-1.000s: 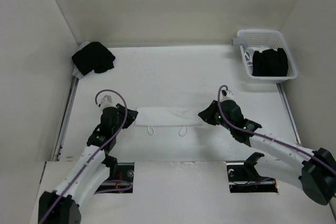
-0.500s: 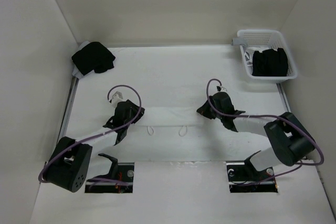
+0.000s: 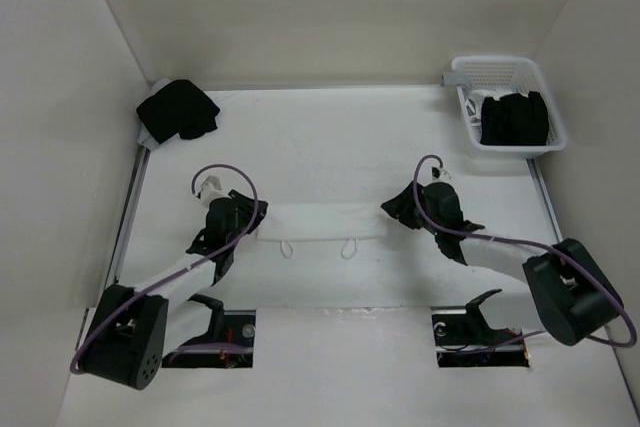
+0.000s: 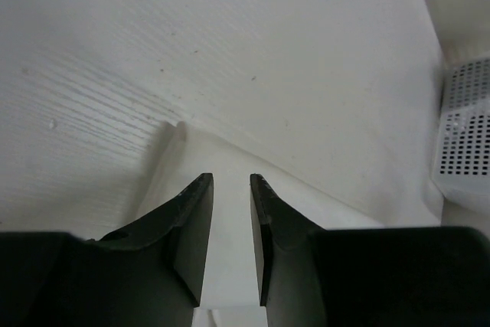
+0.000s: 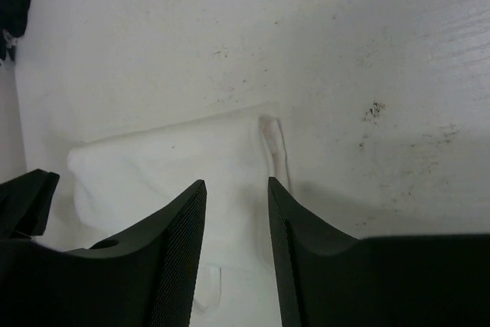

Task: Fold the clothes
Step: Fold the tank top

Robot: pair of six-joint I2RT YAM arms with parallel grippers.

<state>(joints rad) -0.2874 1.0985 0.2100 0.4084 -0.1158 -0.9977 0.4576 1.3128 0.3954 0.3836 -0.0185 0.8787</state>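
The clothes (image 3: 320, 222), a thin white camisole top, lie as a folded band across the middle of the table, with two strap loops (image 3: 348, 247) hanging off the near edge. My left gripper (image 3: 252, 219) sits at the band's left end. In the left wrist view, that gripper (image 4: 230, 178) is open and flat white fabric (image 4: 222, 151) shows in the gap. My right gripper (image 3: 392, 212) is at the right end. In the right wrist view, the right gripper (image 5: 236, 183) is open just above the fabric's (image 5: 168, 158) edge, pinching nothing.
A white lattice basket (image 3: 505, 72) holding black garments (image 3: 515, 119) stands at the back right. A black garment pile (image 3: 177, 110) lies in the back left corner. White walls close in the table on three sides.
The right gripper has opened over the top's right end and drawn slightly right. The left gripper has shifted a little toward the back. The top now shows as a wider flat band.
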